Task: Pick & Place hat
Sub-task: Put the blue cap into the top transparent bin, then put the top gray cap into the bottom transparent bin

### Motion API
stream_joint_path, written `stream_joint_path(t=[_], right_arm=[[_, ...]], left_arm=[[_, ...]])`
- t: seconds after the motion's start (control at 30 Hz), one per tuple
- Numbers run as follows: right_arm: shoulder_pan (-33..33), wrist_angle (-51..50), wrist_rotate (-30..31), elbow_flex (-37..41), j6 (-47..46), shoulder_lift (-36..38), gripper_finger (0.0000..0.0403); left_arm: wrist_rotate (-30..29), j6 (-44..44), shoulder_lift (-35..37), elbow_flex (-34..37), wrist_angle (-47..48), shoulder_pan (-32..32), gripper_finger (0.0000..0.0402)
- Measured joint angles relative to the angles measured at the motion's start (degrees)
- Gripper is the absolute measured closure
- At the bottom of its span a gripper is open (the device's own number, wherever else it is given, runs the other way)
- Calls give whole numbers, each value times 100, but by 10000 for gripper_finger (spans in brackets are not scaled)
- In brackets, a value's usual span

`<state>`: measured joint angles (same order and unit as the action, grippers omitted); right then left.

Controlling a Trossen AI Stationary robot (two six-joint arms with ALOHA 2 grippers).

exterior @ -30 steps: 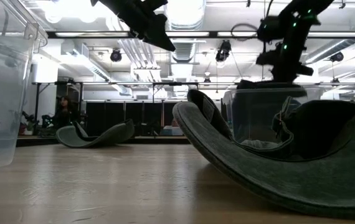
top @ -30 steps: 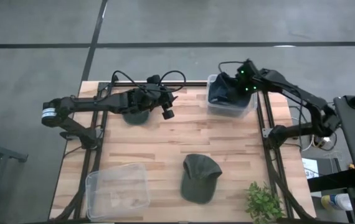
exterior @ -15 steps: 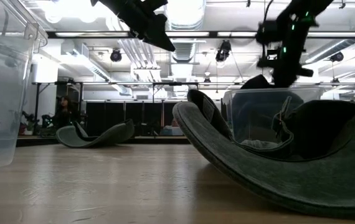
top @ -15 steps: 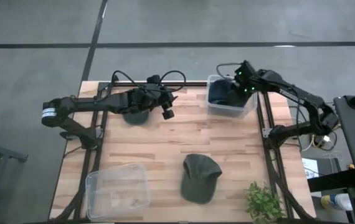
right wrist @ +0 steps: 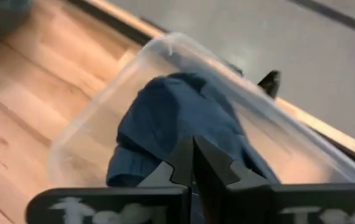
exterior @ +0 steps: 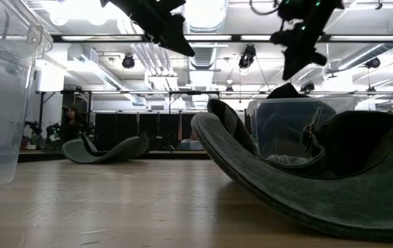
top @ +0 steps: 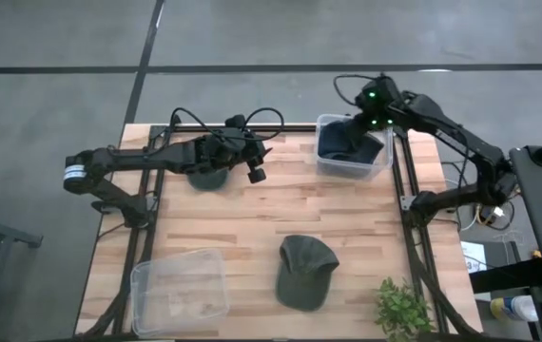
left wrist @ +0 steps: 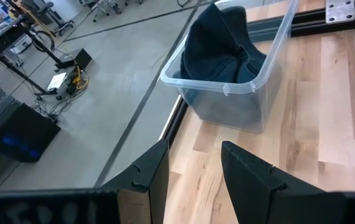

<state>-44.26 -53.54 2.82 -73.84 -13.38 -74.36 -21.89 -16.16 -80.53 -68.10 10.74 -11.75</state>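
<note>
Blue hat (top: 347, 141) already in bin (top: 323, 161), R gripper (top: 374, 103) above w/ jaws clenched empty, L gripper (top: 252, 163) jaws released; 2 green hats (top: 304, 271) left on surface (top: 252, 218).

A hat (top: 345, 142) lies in the bin (top: 377, 167) at the table's (top: 252, 214) far right corner.
</note>
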Motion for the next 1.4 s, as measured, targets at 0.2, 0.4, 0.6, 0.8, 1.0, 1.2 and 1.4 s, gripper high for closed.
stream_joint_path(t=[0.2,0.4,0.6,0.8,1.0,1.2,1.4], right_arm=[[43,18,16,-2,118,-745,394],[43,77,397,-2,314,-1271,394],[42,220,608,-2,503,-1614,394],[45,286,683,2,648,-1943,394],[53,324,683,5,725,-2257,394],[69,294,637,13,738,-2132,394],[143,276,579,-90,711,-1170,394]], left_arm=[[6,35,0,0,5,15,262],[4,35,0,0,29,22,262],[4,39,0,0,44,22,262],[4,87,0,0,43,22,262],[22,94,0,4,44,22,262],[22,96,0,83,43,22,262],[22,98,-3,186,76,22,262]])
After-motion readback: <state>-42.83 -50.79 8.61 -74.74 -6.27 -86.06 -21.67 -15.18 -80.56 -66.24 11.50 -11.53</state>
